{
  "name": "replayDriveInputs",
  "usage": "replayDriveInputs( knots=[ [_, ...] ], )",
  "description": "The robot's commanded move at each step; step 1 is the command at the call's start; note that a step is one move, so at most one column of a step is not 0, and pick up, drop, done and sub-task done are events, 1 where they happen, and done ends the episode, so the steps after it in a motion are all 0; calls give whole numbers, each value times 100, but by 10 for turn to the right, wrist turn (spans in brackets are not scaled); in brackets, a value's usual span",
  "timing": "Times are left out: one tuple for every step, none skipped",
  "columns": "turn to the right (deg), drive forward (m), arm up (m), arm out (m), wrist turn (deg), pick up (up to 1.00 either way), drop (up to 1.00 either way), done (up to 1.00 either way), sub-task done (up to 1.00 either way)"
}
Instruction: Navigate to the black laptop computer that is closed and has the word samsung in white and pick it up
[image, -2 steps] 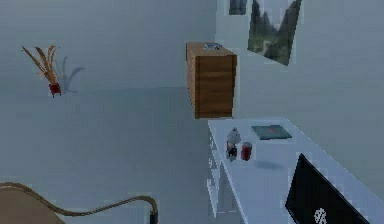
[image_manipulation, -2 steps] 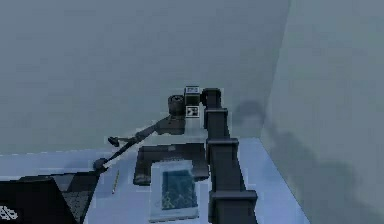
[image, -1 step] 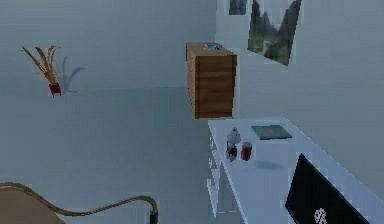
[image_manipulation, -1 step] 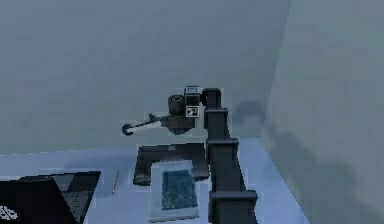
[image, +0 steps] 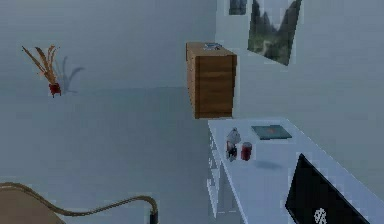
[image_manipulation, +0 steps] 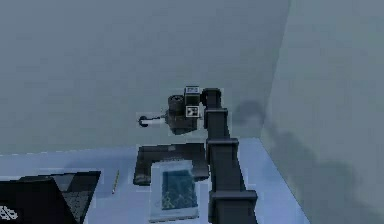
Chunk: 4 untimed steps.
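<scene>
Arm (image_manipulation: 222, 150) outstretched — claw (image_manipulation: 146, 121) at tip

Free desk (image_manipulation: 95, 165) is seen left of the closed laptop (image_manipulation: 148, 162) (arm side view). Its near edge is blocked by a teal book (image_manipulation: 177, 190), its right by the arm (image_manipulation: 222, 160).

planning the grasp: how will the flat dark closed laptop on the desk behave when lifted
The closed laptop looks a thin rigid slab, so probably stiff, not floppy. It lies flat on the white desk, so it may slide rather than tip. Being wide, it likely tilts if gripped near one edge.
</scene>
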Motion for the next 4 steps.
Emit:
replayDriveInputs(
  knots=[
    [0, 0, -30, 0, 0, 0, 0, 0, 0],
    [0, 0, 0, 0, 0, 100, 0, 0, 0],
    [0, 0, 10, 0, 0, 0, 0, 0, 0],
    [0, 0, 0, 0, 0, 0, 0, 100, 0]
  ],
)
